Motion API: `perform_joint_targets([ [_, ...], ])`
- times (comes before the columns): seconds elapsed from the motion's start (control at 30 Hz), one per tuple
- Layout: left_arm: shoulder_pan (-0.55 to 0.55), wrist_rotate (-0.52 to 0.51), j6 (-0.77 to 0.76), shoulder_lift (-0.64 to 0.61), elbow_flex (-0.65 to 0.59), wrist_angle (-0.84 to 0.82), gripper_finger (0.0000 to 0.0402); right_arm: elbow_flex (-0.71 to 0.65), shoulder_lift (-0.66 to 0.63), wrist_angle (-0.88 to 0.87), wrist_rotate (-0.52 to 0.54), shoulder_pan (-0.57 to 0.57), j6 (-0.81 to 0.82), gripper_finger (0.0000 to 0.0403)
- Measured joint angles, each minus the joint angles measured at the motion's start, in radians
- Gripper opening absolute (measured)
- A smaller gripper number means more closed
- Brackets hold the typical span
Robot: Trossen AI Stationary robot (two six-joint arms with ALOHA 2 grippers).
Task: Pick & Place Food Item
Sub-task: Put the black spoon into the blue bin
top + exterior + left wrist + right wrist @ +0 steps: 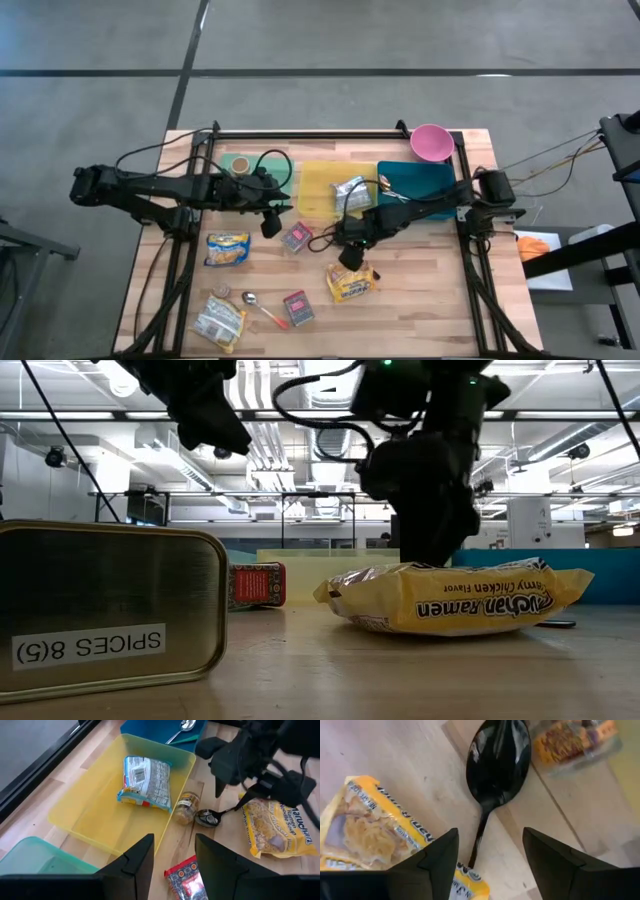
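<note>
In low view, right gripper (432, 550) hidden behind ramen packet (455, 596).

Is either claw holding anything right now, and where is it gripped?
Nothing is held. The right claw stands open over the black spoon, straddling its handle. The left claw is open and empty above the table.

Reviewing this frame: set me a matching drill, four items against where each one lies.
Items:
1. silver packet
2. black spoon
3. pink bowl
4. spice tin

Places:
a. table's far corner
b. inside the yellow tray
c. nearest the low camera
d. on bare wood before the right tool

Pairs: 1-b, 2-d, 3-a, 4-c
</note>
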Motion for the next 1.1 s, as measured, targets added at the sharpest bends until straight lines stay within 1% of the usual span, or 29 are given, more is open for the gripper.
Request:
perform_joint_targets([
  [0.1, 0.000, 0.000, 0.000, 0.000, 0.000, -0.002, 0.0149, 0.044, 0.055, -0.068, 0.008, 0.000, -0.006, 0.0202],
  [0.37, 0.000, 0.000, 0.000, 0.000, 0.000, -0.025, 0.0149, 0.136, 0.182, -0.132, 0.015, 0.003, -0.007, 0.0200],
  [0.53, 0.000, 0.000, -0.001, 0.000, 0.000, -0.026, 0.0149, 0.200, 0.233, -0.216, 0.063, 0.022, -0.006, 0.0194],
  [0.6, 0.000, 0.000, -0.001, 0.000, 0.000, -0.026, 0.0149, 0.207, 0.238, -0.217, 0.082, 0.030, -0.006, 0.0176],
  [0.67, 0.000, 0.000, -0.001, 0.000, 0.000, -0.026, 0.0149, 0.211, 0.241, -0.216, 0.088, 0.034, -0.006, 0.0144],
  [0.83, 0.000, 0.000, -0.001, 0.000, 0.000, -0.026, 0.0149, 0.209, 0.240, -0.204, 0.100, 0.043, -0.008, 0.0031],
  [0.87, 0.000, 0.000, -0.001, 0.000, 0.000, -0.026, 0.0149, 0.209, 0.240, -0.204, 0.103, 0.044, -0.015, 0.0022],
  [0.97, 0.000, 0.000, -0.001, 0.000, 0.000, -0.026, 0.0149, 0.213, 0.239, -0.210, 0.106, 0.045, -0.019, 0.0014],
  [1.1, 0.000, 0.000, -0.002, 0.000, 0.000, -0.027, 0.0149, 0.216, 0.228, -0.215, 0.128, 0.056, -0.024, 0.0011],
])
